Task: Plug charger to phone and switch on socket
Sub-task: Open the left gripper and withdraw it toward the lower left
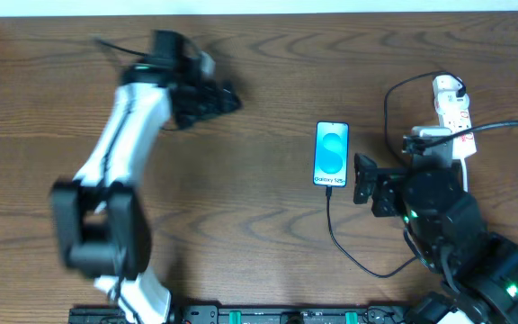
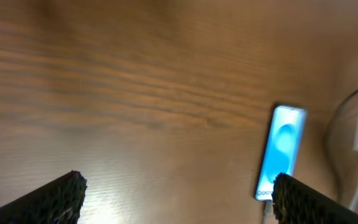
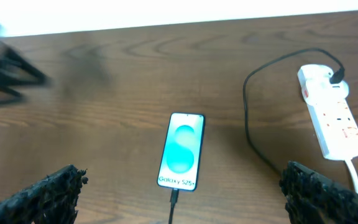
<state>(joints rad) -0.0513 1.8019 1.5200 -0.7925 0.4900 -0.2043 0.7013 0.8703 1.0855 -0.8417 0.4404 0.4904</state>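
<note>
Your right claw [image 1: 363, 178] is spread wide and pinching nothing, just beside the slim turquoise-screened phone [image 3: 182, 149], which lies ahead between its fingers; the thin black charger cable [image 3: 246, 115] looks seated at the phone's near end, probably why the claw stands off; the narrow white power strip [image 3: 331, 118] lies ahead-right, its switch too small to read; your left claw [image 1: 221, 99], blurred and also spread, hangs well apart

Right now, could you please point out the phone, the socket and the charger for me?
phone [image 3: 182, 151]: right wrist view, middle of the blue screen.
socket [image 3: 332, 115]: right wrist view, middle of the white body.
charger [image 3: 245, 102]: right wrist view, black cable's curved stretch.
</note>
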